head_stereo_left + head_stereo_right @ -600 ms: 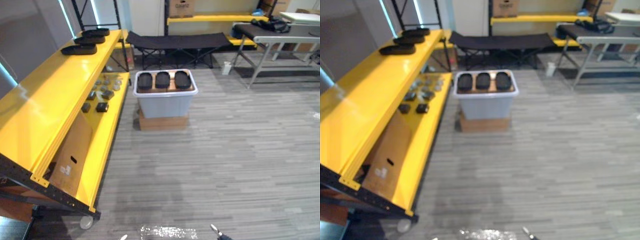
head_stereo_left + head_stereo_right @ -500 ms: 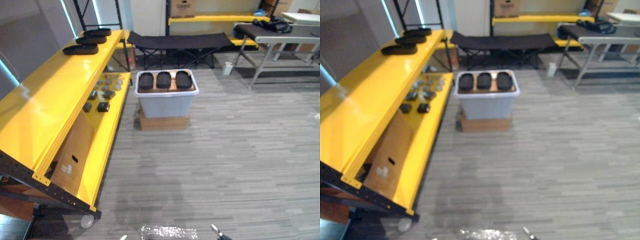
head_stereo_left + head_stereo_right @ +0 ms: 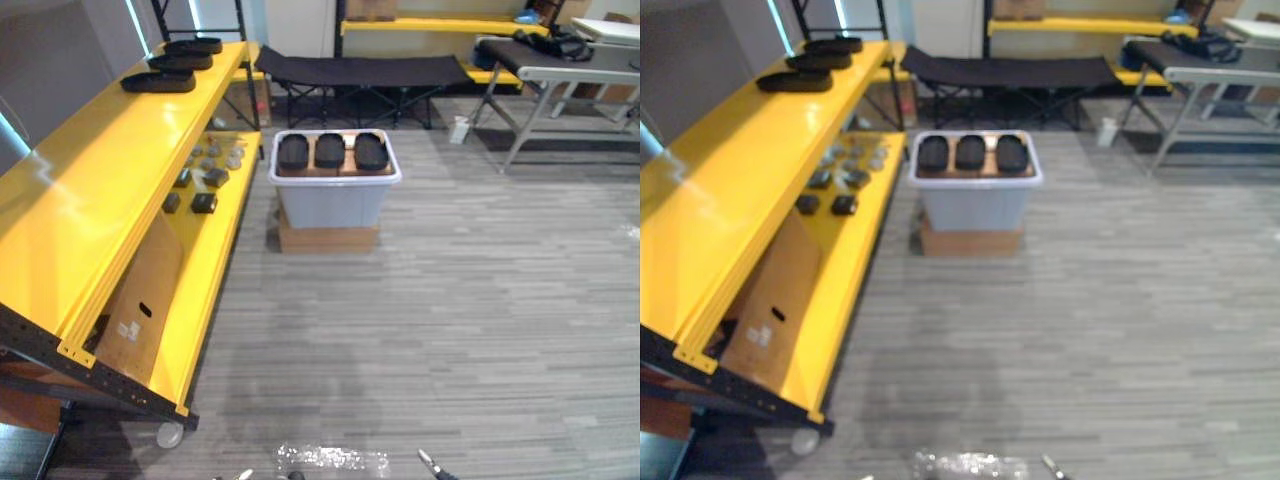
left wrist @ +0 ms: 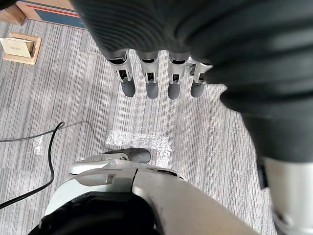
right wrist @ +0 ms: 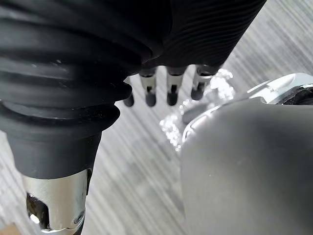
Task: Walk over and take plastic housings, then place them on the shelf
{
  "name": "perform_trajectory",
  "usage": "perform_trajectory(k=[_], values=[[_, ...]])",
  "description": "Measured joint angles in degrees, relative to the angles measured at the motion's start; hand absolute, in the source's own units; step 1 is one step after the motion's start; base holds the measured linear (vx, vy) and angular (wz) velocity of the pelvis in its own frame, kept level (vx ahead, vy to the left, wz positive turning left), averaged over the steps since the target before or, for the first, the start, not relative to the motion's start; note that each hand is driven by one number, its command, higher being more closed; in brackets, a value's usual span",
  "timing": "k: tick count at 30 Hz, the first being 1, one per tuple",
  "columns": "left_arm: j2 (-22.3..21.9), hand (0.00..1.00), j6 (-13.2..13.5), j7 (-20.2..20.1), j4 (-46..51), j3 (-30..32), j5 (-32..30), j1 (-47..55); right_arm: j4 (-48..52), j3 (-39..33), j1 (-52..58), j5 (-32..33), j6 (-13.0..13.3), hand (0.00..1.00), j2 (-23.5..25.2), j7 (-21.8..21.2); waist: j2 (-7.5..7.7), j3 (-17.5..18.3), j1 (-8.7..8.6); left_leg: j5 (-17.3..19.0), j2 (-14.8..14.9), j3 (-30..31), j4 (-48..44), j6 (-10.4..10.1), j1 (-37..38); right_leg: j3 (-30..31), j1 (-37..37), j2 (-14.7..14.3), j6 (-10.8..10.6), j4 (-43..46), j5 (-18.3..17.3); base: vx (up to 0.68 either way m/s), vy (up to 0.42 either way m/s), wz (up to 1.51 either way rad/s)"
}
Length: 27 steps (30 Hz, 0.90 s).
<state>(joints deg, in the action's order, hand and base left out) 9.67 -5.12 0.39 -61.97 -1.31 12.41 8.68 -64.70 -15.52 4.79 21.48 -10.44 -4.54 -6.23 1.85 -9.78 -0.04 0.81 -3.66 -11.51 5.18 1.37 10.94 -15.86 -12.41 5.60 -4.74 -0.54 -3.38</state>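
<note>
Though well ahead, housings atop bin.

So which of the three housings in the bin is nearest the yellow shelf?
The leftmost housing: it sits at the bin's end that faces the shelf.

You see a grey striped floor across the whole room. A yellow shelf rack on black posts runs along the floor's left edge, with a grey wall behind it. At the far edge stand a black folding cot and a second yellow shelf. A grey metal table stands in the far right corner.
</note>
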Motion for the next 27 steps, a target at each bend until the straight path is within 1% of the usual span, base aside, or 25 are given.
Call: perform_trajectory(k=[8, 10, 13, 17, 21, 24, 26, 27], values=[[0.0, 0.0, -0.1, -0.2, 0.0, 0.0, 0.0, 0.0, 0.0, 1.0, -0.1, -0.4, -0.1, 0.0, -0.2, -0.3, 0.11, 0.1, 0.0, -0.1, -0.2, 0.0, 0.0, 0.0, 0.0, 0.0, -0.1, 0.2, -0.1, -0.1, 0.2, 0.0, 0.0, 0.0], [0.1, 0.0, -0.2, -0.4, 0.0, 0.1, 0.0, 0.0, 0.0, 1.0, -0.2, -1.0, -1.0, 0.0, -0.4, -1.4, 0.17, 0.1, 0.0, -0.1, -0.2, 0.0, 0.0, 0.0, 0.0, -0.1, -0.1, 0.3, -0.1, -0.1, 0.2, 0.0, 0.0, 0.0], [0.2, 0.0, -0.3, -0.6, 0.0, 0.1, -1.0, -0.1, 0.0, 1.0, -0.4, -1.9, -1.3, 0.0, -0.3, -1.4, 0.33, 0.1, 0.0, -0.1, -0.3, 0.1, 0.0, 0.0, 0.0, -0.2, -0.3, 0.3, -0.2, -0.1, 0.3, 0.0, 0.0, 0.0], [0.3, 0.0, -0.4, -0.6, 0.0, 0.0, -1.6, -0.1, 0.0, 1.1, -0.6, -1.7, -2.4, 0.0, -0.3, -1.4, 0.56, 0.1, 0.0, -0.1, -0.3, 0.1, 0.0, 0.0, 0.1, -0.4, -0.7, 0.4, -0.2, -0.1, 0.3, 0.0, 0.001, 0.01], [0.5, 0.0, -0.9, -1.1, 0.0, 0.0, -1.6, -0.2, 0.0, 1.0, -0.5, -0.3, -3.4, 0.0, -0.2, -1.1, 0.72, 0.2, 0.0, -0.1, -0.3, 0.1, 0.0, 0.0, 0.1, -0.4, -0.7, 0.4, -0.2, -0.1, 0.3, 0.0, 0.0, 0.0], [0.6, 0.0, -1.0, -1.9, 0.0, 0.0, -2.4, -0.2, -0.5, 1.0, -0.6, 0.2, -2.6, 0.0, 0.0, -0.3, 0.97, 0.4, -0.02, -0.1, -0.3, 0.0, 0.0, 0.0, 0.2, -0.3, -0.7, 0.4, -0.2, -0.1, 0.3, 0.0, 0.001, -0.01], [0.8, 0.0, -1.2, -3.0, 0.0, 0.0, -4.9, -0.4, -0.8, 1.0, -0.6, 0.2, -1.0, 0.0, 0.1, 1.2, 1.2, 0.3, -0.14, 0.1, -0.5, -0.2, 0.0, 0.1, 0.9, -0.1, -0.8, 0.6, -0.3, 0.0, 0.2, 0.04, 0.042, -0.05], [1.1, 0.0, -1.2, -3.5, 0.1, 0.0, -6.6, -0.5, -0.6, 1.0, -0.8, 0.2, -0.5, 0.0, 0.2, 1.9, 1.54, 0.1, -0.18, 0.8, -1.1, -0.5, 0.0, 0.7, 1.1, -0.1, 0.0, 1.3, -2.0, 2.0, -1.4, 0.03, 0.095, -0.03]])
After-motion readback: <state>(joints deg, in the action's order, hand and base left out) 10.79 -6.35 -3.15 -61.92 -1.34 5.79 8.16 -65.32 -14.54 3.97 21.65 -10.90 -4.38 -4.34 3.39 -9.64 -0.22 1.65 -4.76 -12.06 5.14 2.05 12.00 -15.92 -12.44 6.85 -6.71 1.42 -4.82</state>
